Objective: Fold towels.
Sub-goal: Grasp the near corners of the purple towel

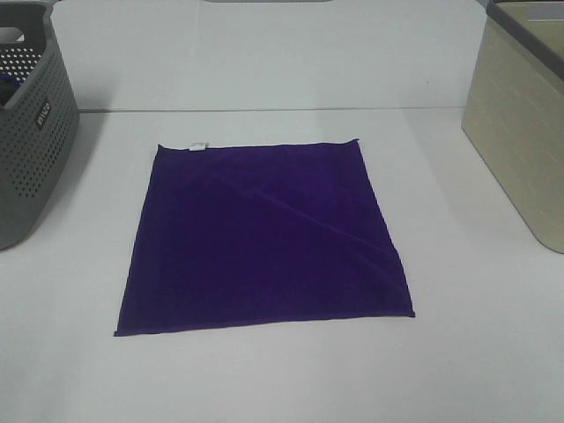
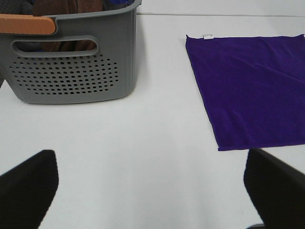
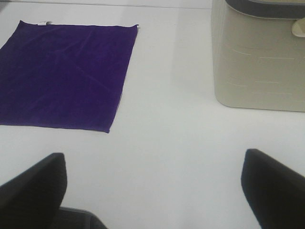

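A deep purple square towel [image 1: 264, 238] lies flat and unfolded on the white table, with a small white tag [image 1: 197, 146] on its far edge. It also shows in the left wrist view [image 2: 252, 90] and in the right wrist view [image 3: 62, 74]. My left gripper [image 2: 152, 191] is open and empty, over bare table to the left of the towel. My right gripper [image 3: 155, 191] is open and empty, over bare table to the right of the towel. Neither gripper shows in the exterior high view.
A grey perforated basket [image 1: 31, 141] stands at the left edge, also in the left wrist view [image 2: 71, 62], with cloths inside and an orange handle [image 2: 26, 24]. A beige bin [image 1: 524, 132] stands at the right edge, also in the right wrist view [image 3: 259, 57].
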`<state>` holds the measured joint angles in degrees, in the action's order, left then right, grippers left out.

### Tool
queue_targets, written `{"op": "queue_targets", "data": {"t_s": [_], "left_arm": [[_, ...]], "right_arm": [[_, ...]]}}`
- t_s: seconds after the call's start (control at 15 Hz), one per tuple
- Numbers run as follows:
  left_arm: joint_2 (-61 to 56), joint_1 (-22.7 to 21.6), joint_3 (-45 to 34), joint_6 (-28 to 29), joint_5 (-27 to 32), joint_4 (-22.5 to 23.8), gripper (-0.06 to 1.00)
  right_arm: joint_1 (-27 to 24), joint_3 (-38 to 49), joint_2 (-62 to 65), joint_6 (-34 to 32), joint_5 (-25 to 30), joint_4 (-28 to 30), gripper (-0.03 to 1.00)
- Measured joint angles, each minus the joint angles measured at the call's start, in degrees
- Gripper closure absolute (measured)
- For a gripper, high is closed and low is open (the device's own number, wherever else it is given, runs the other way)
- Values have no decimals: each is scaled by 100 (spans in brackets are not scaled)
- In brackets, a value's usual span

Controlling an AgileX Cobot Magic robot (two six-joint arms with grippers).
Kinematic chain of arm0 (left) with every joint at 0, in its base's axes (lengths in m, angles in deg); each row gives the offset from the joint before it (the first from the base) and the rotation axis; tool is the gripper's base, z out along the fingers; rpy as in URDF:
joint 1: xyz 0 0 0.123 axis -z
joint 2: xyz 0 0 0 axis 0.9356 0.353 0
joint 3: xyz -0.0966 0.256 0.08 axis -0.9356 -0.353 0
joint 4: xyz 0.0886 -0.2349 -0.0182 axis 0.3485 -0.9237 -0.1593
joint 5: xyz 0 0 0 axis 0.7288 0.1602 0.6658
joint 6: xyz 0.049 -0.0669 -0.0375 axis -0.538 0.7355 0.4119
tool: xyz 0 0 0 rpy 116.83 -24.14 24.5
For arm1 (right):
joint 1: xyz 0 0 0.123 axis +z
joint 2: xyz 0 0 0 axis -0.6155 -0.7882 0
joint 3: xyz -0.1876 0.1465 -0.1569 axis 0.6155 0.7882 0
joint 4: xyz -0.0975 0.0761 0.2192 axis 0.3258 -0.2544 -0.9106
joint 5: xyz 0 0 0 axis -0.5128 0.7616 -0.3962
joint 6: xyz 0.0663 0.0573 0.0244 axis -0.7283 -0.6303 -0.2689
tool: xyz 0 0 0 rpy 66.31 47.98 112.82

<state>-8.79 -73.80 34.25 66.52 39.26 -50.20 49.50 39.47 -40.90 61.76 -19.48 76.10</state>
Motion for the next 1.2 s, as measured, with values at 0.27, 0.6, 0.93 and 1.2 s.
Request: {"op": "queue_targets", "data": {"t_s": [0.27,0.6,0.93,1.2], "left_arm": [[143,0,63,92,120,-34,-5],[3317,0,1524,23,917,-235,-4],[6217,0,2011,-1186,510,-1232,-3],[8010,0,1805,-2750,-441,-2888,-3]], "right_arm": [[0,-183,-172,-46,-46,40,1],[0,-1960,-3489,-544,304,-109,1],[-11,-2865,-7156,350,23,-722,3],[-1427,-2871,-8703,2120,-309,-2876,12]]}}
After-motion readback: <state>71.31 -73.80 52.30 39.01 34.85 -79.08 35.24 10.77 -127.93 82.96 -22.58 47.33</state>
